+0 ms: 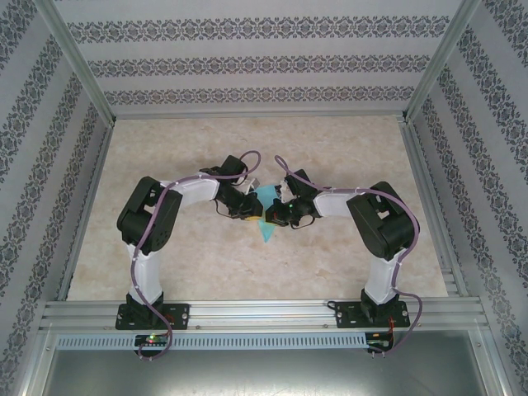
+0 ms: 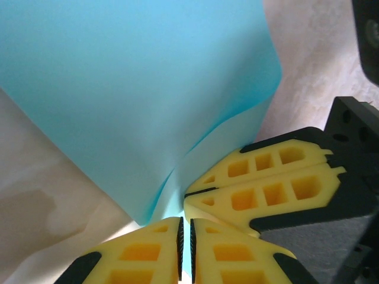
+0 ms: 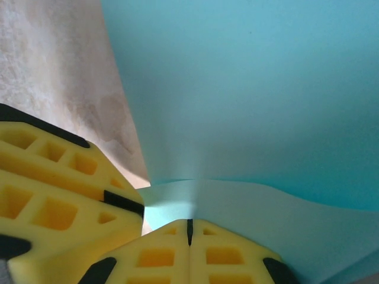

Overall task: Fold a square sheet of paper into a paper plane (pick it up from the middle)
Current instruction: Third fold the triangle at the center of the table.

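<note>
The square sheet of paper (image 1: 266,224) is turquoise-blue and folded into a pointed shape like the paper plane, its tip toward the near edge. It hangs above the table's middle between both grippers. My left gripper (image 1: 249,211) is nearly closed at its left side. In the left wrist view the paper (image 2: 136,89) runs down between my nearly closed yellow fingers (image 2: 148,254). My right gripper (image 1: 277,213) is shut on the right side. In the right wrist view the paper (image 3: 254,89) creases at the tips of the right gripper (image 3: 189,228).
The beige marbled table (image 1: 165,157) lies under the paper. Aluminium frame rails (image 1: 264,309) run along the near edge, and patterned walls stand on three sides. The right gripper's fingers (image 2: 266,183) touch the left's; the left gripper's fingers (image 3: 53,195) crowd the right wrist view.
</note>
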